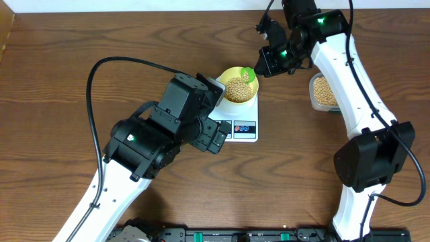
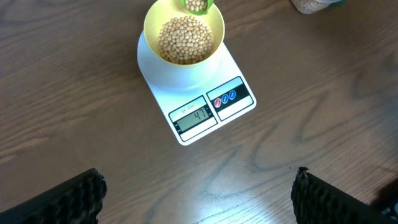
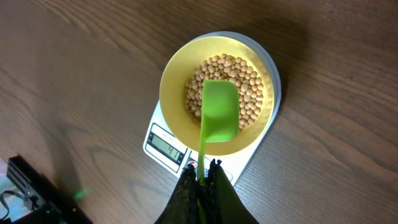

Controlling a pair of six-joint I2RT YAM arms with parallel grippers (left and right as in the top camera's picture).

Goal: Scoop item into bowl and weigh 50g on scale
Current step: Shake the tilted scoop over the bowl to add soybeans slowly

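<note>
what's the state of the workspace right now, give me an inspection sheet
surface: brown wooden table, no spills seen
job's things: small round pale-yellow bowl of tan beans sits on flat white digital scale, display reads forty-something; green plastic scoop over the bowl
clutter: clear plastic tub of beans beside the right arm
claws: left claw open, holding nothing; right claw shut on the scoop's handle
cables: black cable loops off the left arm
surroundings: black rail at the arms' base
</note>
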